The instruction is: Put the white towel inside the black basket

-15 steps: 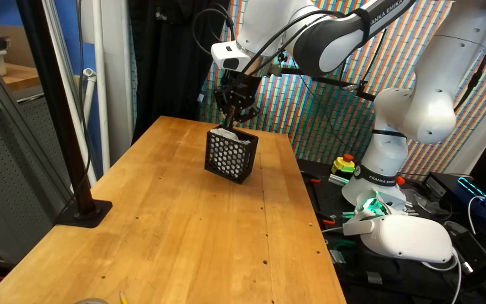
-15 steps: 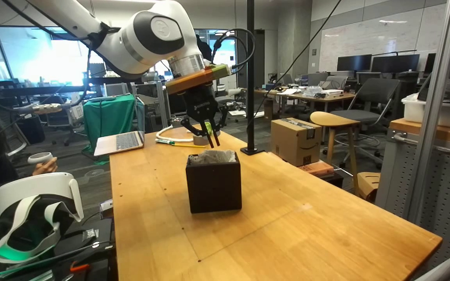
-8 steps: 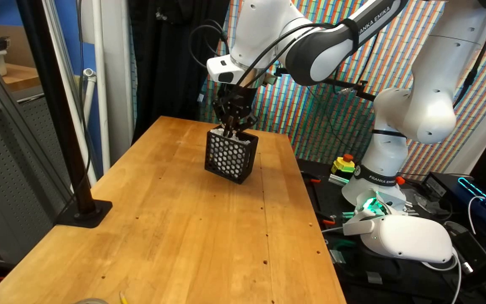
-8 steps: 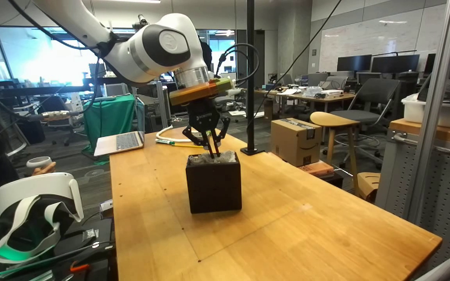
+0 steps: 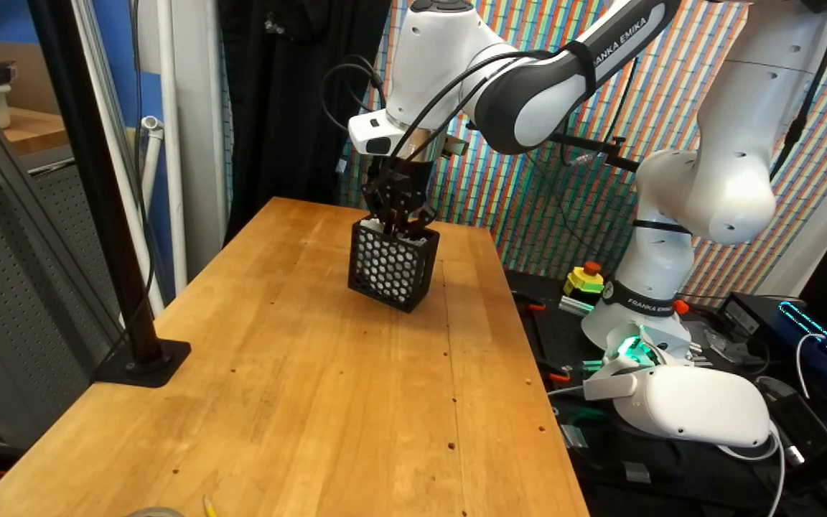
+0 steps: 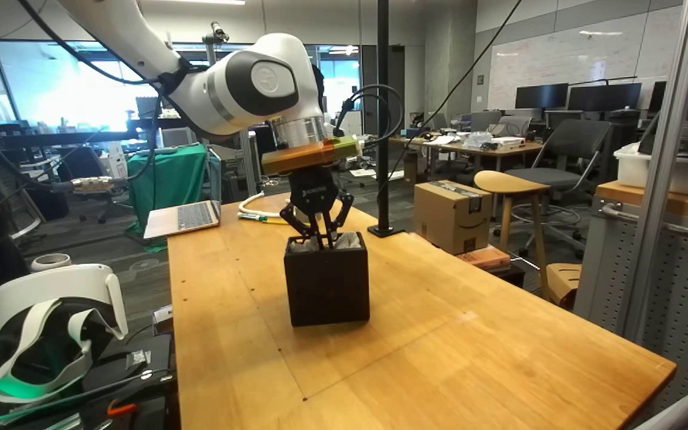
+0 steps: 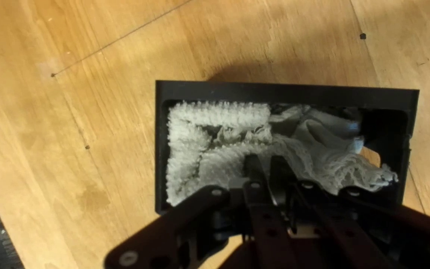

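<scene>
So: 1 hex-perforated black basket (image 6: 327, 288) on 1 wooden table (image 6: 439, 346); white towel (image 7: 222, 164) bunched inside, can't tell if 1 piece or 2. Jaws narrow, slim gap, 2 fingertips (image 7: 253, 167) within basket mouth.

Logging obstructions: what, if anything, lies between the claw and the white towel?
Nothing I can see: in the wrist view the claw overlaps the white towel inside the black basket; whether they touch is unclear.

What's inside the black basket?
Bunched white towel, plus the tips of the gripper. Under the towel everything is covered, so the floor of the basket there can't be seen.
</scene>
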